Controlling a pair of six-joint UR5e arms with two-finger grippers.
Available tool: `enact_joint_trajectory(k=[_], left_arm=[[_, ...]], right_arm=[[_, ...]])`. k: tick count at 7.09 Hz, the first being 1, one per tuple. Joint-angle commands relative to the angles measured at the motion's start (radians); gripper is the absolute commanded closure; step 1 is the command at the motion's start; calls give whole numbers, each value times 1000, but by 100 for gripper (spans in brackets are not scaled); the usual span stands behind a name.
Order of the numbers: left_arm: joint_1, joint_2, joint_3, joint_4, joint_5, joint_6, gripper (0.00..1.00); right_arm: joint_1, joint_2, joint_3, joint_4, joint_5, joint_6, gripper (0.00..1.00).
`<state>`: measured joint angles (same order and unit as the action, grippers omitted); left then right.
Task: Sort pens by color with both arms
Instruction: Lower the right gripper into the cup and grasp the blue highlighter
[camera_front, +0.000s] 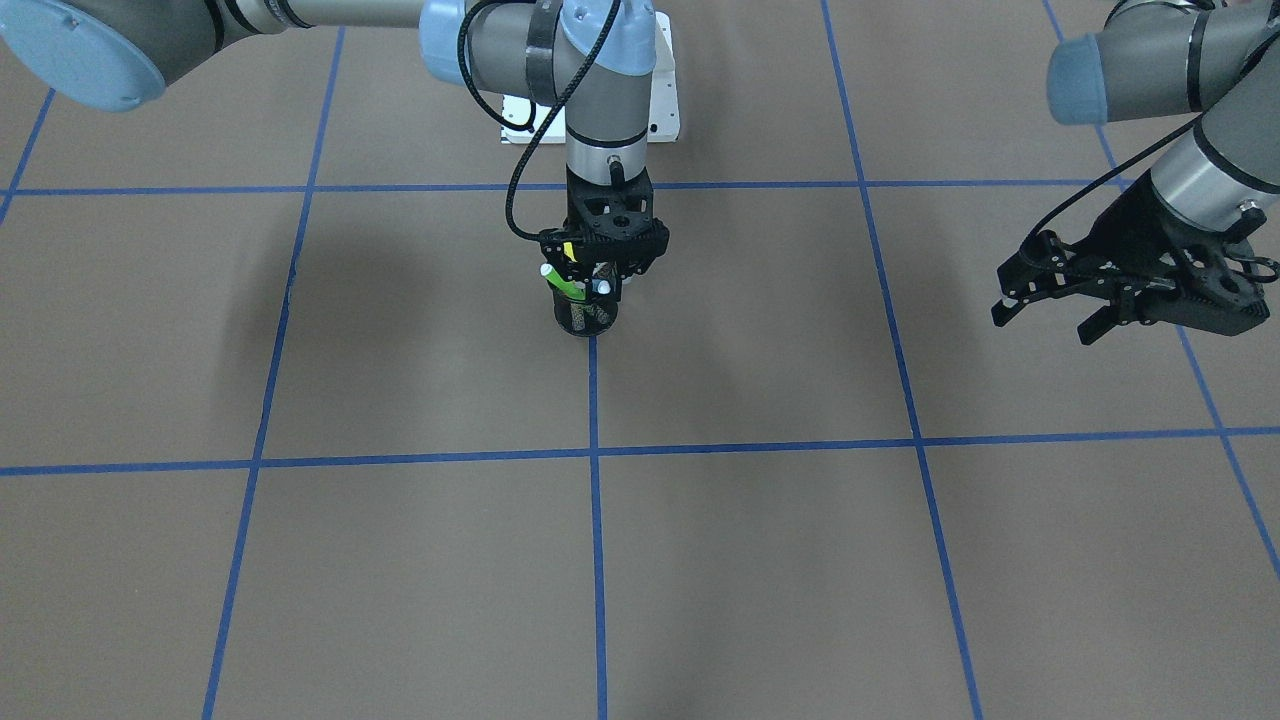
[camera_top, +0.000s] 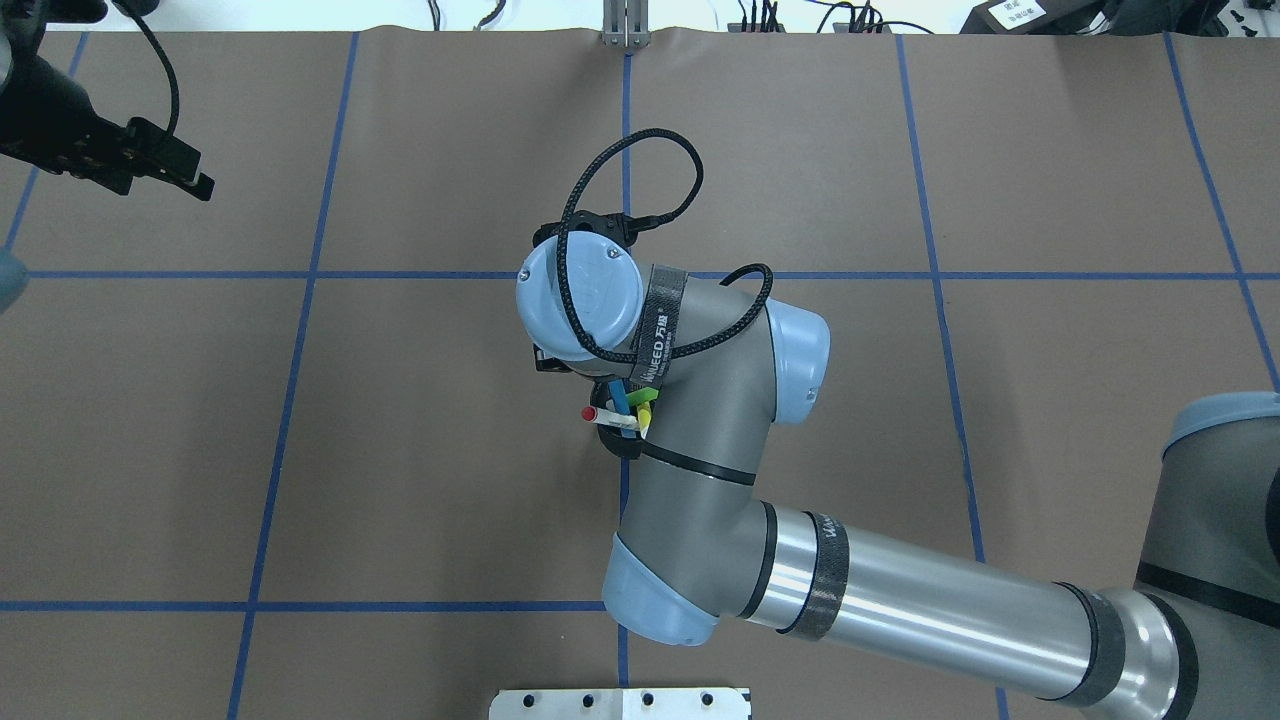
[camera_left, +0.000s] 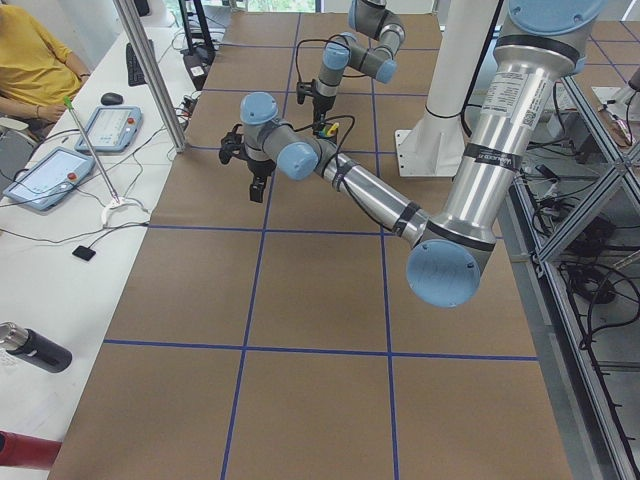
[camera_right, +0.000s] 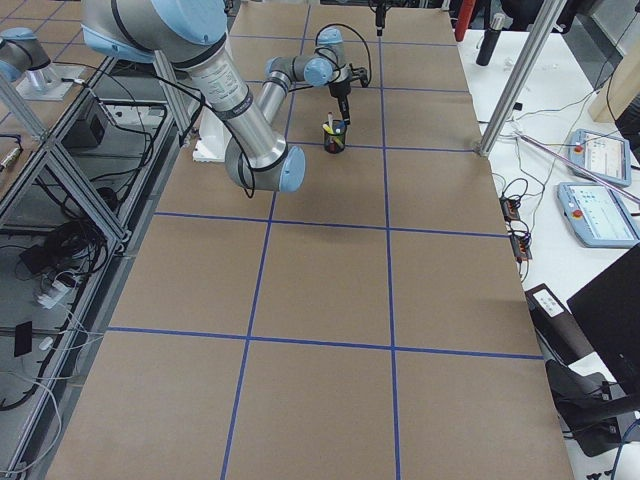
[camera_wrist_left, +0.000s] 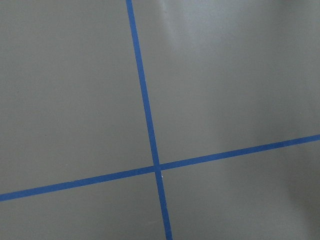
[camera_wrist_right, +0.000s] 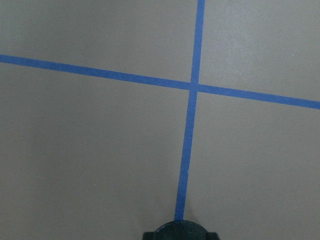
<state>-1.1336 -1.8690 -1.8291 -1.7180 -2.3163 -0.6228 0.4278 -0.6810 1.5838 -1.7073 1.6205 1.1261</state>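
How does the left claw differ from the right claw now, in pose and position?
The right claw points straight down; the left claw is tilted. The right claw is just above the black mesh cup holding the pens; the left claw hangs over the table, far from that cup. The left claw is open; whether the right claw is, I cannot tell. Both are black and two-fingered.

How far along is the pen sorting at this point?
Done: nothing. No pen lies on the table; the green pen, yellow pen, blue pen and red-ended pen all sit in the mesh cup.
In hand: the right gripper is at the cup's mouth, grip unclear; the left gripper hangs open, empty.
Left: all sorting.
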Motion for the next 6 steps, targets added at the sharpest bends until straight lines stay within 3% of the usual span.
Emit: enact_joint_trajectory(k=[1,3,6], left_arm=[[0,1,-1,0,0,2,0],[0,1,-1,0,0,2,0],[0,-1,-2,0,0,2,0]], right_arm=[[-6,1,2,0,-1,1,89],[-6,4,18,-1,-2,1,98],[23,-8,145,-12,-37,1,100]])
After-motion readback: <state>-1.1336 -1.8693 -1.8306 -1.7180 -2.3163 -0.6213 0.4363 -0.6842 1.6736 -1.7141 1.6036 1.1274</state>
